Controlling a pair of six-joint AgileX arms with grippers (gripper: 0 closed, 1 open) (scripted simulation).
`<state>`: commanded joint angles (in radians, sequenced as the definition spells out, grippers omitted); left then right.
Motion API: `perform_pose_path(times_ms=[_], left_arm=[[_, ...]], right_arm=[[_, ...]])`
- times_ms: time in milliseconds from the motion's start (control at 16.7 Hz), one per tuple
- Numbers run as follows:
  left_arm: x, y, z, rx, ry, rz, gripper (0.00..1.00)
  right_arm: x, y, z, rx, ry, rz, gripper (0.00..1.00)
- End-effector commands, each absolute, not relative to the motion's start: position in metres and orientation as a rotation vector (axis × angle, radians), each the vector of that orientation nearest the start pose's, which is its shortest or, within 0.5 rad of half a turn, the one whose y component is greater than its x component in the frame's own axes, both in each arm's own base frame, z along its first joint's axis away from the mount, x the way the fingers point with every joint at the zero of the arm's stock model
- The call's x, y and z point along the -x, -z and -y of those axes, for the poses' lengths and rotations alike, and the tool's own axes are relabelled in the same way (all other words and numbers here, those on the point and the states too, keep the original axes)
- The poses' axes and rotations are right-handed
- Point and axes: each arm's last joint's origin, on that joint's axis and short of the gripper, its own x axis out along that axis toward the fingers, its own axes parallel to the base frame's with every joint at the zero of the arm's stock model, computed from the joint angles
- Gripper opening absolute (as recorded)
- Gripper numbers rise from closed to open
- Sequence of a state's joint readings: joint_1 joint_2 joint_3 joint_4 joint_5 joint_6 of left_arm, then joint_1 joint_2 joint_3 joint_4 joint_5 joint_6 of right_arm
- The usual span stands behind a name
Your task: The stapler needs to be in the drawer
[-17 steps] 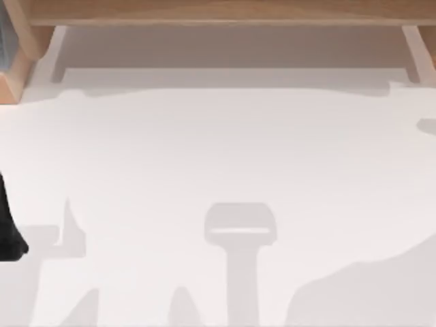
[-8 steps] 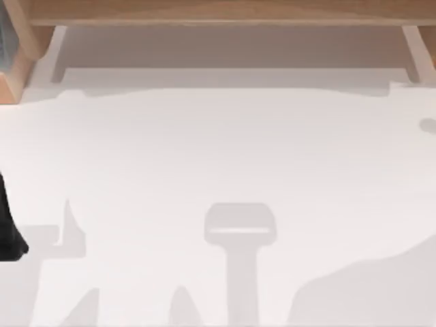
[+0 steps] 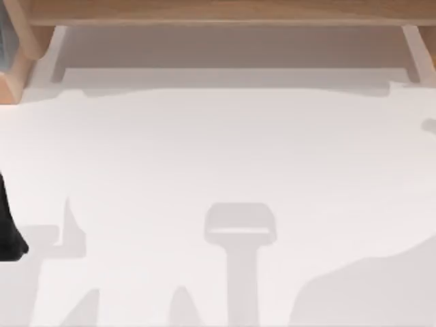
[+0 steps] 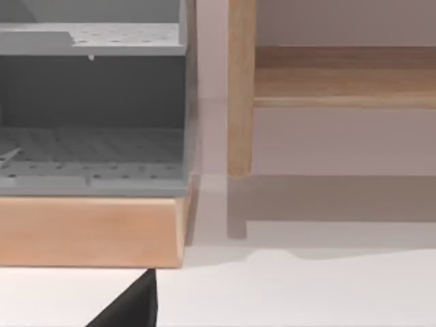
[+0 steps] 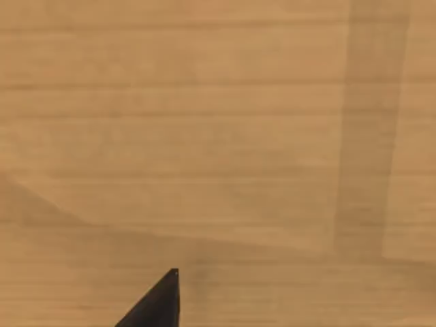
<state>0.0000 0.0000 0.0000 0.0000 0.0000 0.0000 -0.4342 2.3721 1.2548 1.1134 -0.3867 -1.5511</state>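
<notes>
Tip of black wedge shape, pointing upward into the left wrist view, marks the left gripper [image 4: 133, 303]; whether this gripper is spread or closed cannot be told. It hangs over the white table top [image 4: 306, 293], just before a light wooden plinth [image 4: 88, 231]. On that plinth stands a grey rack of perforated shelves [image 4: 88, 146]. Beside the rack rises a slim upright wooden post [image 4: 240, 88], and from the post a horizontal wooden rail [image 4: 344, 75] runs off sideways above a pale, shaded recess.

A similar black pointed tip belongs to the right gripper [image 5: 157, 303], and its state cannot be told either. It sits close in front of a broad tan wooden panel with horizontal grain [image 5: 204, 136], on which a darker upright band [image 5: 371, 122] falls.

From above, the table stretches wide and bare-white, crossed by soft grey shadows, among them a T-shaped shadow [image 3: 240, 228] near the middle front. A plain black curved shape [image 3: 8, 231] juts in at the table's left edge. Along the far edge runs a light wooden frame [image 3: 218, 10], with a wooden corner block [image 3: 13, 75] at its left end.

Where the stapler lies cannot be told, nor which wooden part is the drawer.
</notes>
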Motion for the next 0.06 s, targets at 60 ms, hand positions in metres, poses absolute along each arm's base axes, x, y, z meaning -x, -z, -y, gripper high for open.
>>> perform_pose_path(times_ms=[60], left_arm=[[-0.1057,-0.1600,0.0012,0.000,0.000,0.000,1.00]], right_arm=[[-0.4356,-0.0883,0.1836,1.560,0.010,-0.022,1.00]])
